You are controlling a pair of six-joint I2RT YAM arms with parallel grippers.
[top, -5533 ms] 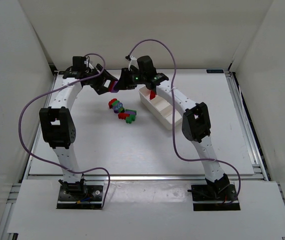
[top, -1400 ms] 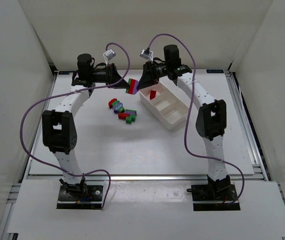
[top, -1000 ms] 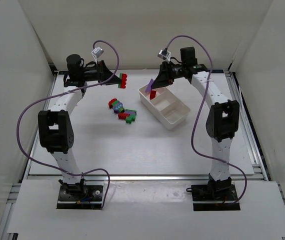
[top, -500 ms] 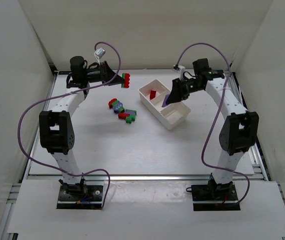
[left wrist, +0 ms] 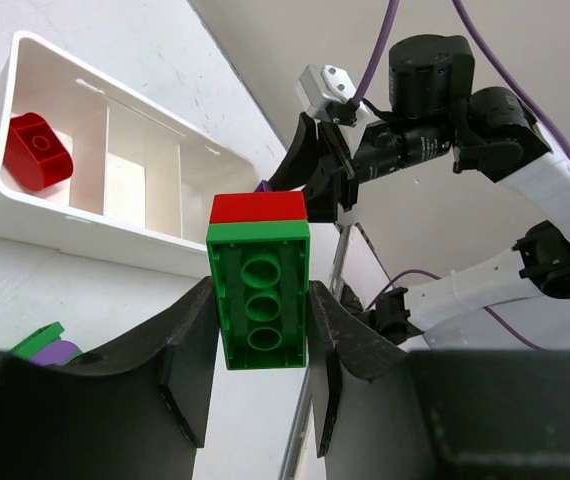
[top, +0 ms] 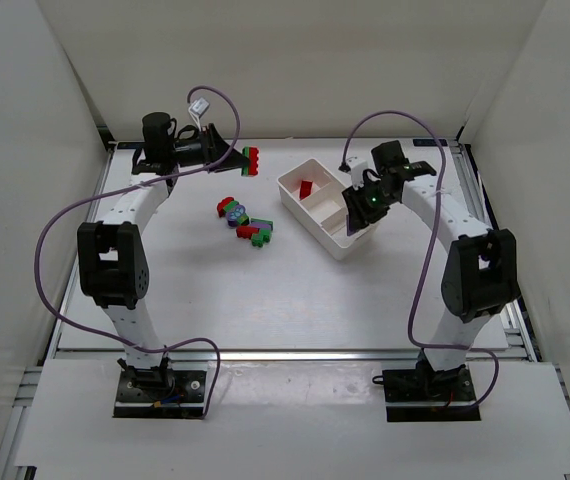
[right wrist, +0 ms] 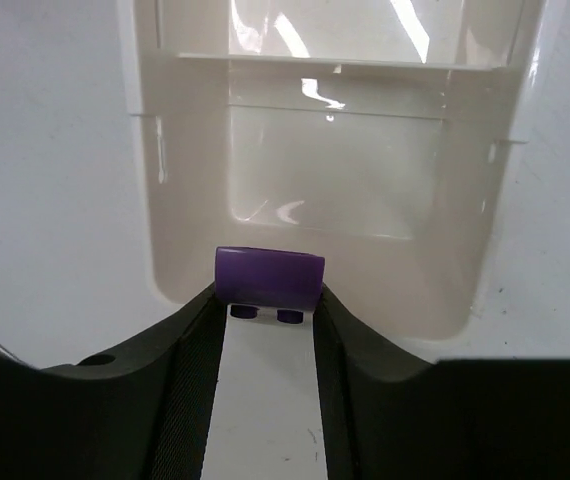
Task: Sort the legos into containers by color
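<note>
My left hand (left wrist: 259,330) grips a green-and-red lego stack (left wrist: 259,290) above the far edge of the table (top: 265,300). My right hand (right wrist: 268,300) grips a purple lego (right wrist: 268,276) over the near end compartment (right wrist: 325,170) of the tray (right wrist: 150,200); loose legos (top: 245,222) lie mid-table.

Lego pile (top: 246,222) near tray (top: 303,220); red brick (top: 306,187) inside

White table (top: 265,300); tray (top: 306,216), loose legos (top: 246,222)
</note>
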